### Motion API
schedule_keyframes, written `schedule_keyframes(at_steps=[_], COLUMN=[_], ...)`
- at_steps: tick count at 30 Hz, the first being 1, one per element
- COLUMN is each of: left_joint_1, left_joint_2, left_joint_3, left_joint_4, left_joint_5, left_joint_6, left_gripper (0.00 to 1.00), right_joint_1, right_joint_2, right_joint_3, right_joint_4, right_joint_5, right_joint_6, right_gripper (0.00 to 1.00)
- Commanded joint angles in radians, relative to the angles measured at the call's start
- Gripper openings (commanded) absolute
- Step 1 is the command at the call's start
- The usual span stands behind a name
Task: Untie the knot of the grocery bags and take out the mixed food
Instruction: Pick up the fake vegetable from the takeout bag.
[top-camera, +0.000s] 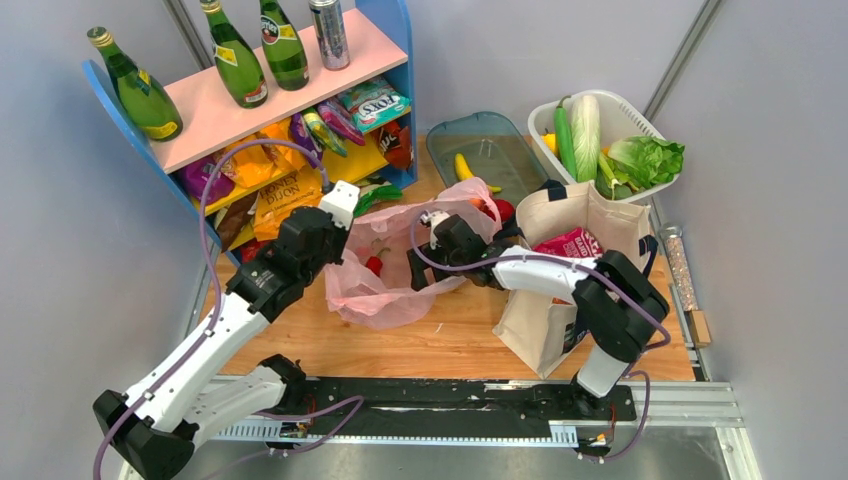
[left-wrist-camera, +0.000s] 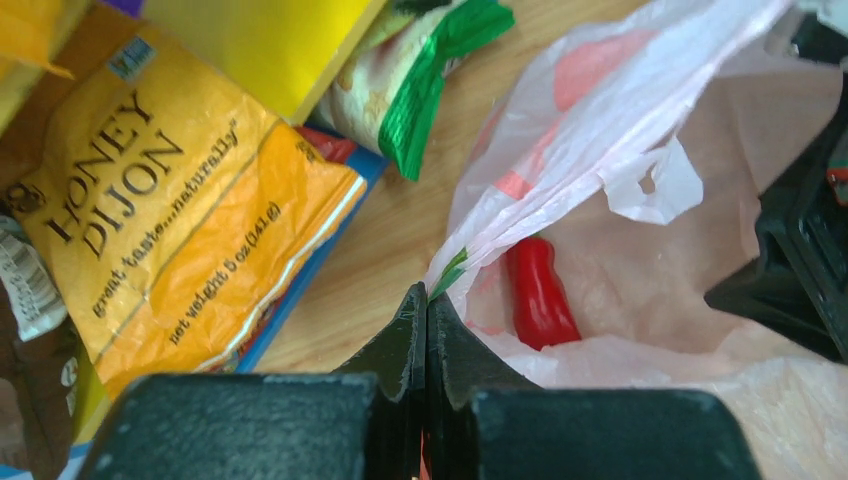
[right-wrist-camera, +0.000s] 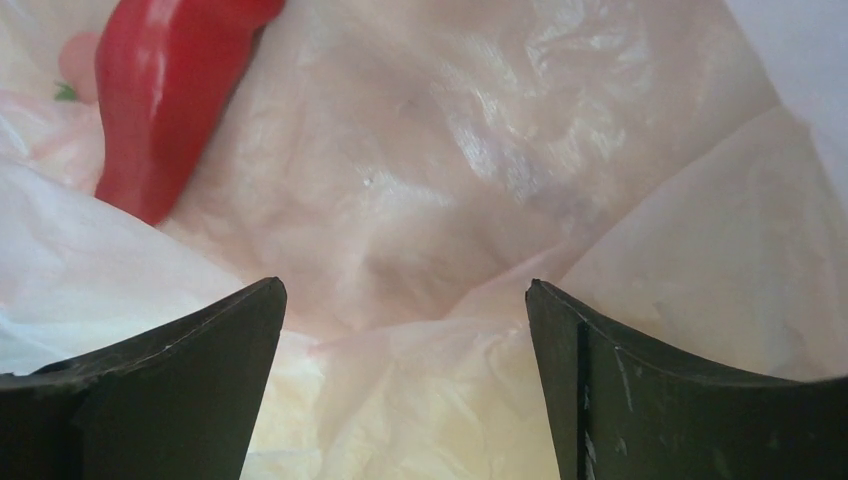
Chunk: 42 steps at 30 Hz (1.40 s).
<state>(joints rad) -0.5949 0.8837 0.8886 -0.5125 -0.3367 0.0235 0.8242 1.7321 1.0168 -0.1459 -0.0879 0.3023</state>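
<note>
The pink plastic bag (top-camera: 390, 285) lies open on the table, and no knot shows; a loose handle loop (left-wrist-camera: 655, 180) hangs at its mouth. My left gripper (top-camera: 352, 228) is shut on the bag's left rim (left-wrist-camera: 470, 250), its fingertips (left-wrist-camera: 428, 300) pressed together on the film. My right gripper (top-camera: 418, 272) is open inside the bag mouth, with bag film (right-wrist-camera: 420, 200) between and beyond its fingers (right-wrist-camera: 405, 300). A red pepper (top-camera: 374, 265) lies in the bag, seen in the left wrist view (left-wrist-camera: 540, 295) and the right wrist view (right-wrist-camera: 160, 90). The cream tote (top-camera: 560, 320) stands to the right holding a magenta packet (top-camera: 568, 243).
A blue shelf (top-camera: 120, 110) with green bottles and snack packets stands at the back left, with a Honey Dijon packet (left-wrist-camera: 170, 210) close to my left gripper. A teal tray (top-camera: 500, 140) holds a banana (top-camera: 463, 167). A white basket (top-camera: 635, 120) holds cucumber, cabbage and lettuce.
</note>
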Motion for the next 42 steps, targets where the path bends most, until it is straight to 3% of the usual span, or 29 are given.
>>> schedule_keyframes(at_steps=[1, 9, 13, 18, 24, 33, 35, 36, 37, 38, 40, 42], left_joint_1=[0.004, 0.003, 0.003, 0.003, 0.003, 0.003, 0.003, 0.003, 0.003, 0.003, 0.003, 0.003], left_joint_2=[0.015, 0.029, 0.008, -0.025, -0.058, -0.100, -0.109, -0.110, -0.110, -0.109, -0.108, -0.115], left_joint_3=[0.091, 0.089, 0.081, 0.023, -0.077, -0.103, -0.096, -0.091, -0.075, -0.064, -0.024, 0.018], left_joint_4=[0.042, 0.086, 0.009, -0.093, -0.081, -0.033, -0.024, -0.025, -0.038, -0.049, -0.084, -0.106], left_joint_5=[0.049, 0.261, 0.243, 0.259, 0.299, 0.180, 0.137, 0.124, 0.103, 0.091, 0.061, 0.063], left_joint_6=[-0.003, 0.041, -0.029, -0.173, -0.330, -0.404, -0.426, -0.430, -0.434, -0.440, -0.452, -0.457], left_gripper=[0.00, 0.00, 0.00, 0.00, 0.00, 0.00, 0.20, 0.47, 0.61, 0.82, 0.97, 0.99], right_joint_1=[0.007, 0.038, 0.038, 0.039, 0.049, 0.084, 0.083, 0.080, 0.075, 0.065, 0.027, -0.019], right_joint_2=[-0.111, -0.188, -0.173, -0.106, 0.006, 0.159, 0.158, 0.152, 0.144, 0.138, 0.134, 0.136], right_joint_3=[-0.065, -0.137, -0.101, -0.085, -0.063, 0.017, 0.011, 0.008, 0.007, 0.006, 0.009, 0.001], right_joint_4=[-0.062, 0.067, 0.197, 0.396, 0.583, 0.603, 0.583, 0.565, 0.549, 0.534, 0.498, 0.474], right_joint_5=[0.026, -0.031, 0.035, 0.071, 0.087, 0.077, 0.086, 0.125, 0.146, 0.160, 0.171, 0.165], right_joint_6=[0.071, 0.123, 0.180, 0.256, 0.295, 0.171, 0.170, 0.169, 0.165, 0.164, 0.164, 0.177], right_gripper=[0.92, 0.92, 1.00, 1.00, 1.00, 0.97, 0.96, 0.95, 0.95, 0.93, 0.85, 0.75])
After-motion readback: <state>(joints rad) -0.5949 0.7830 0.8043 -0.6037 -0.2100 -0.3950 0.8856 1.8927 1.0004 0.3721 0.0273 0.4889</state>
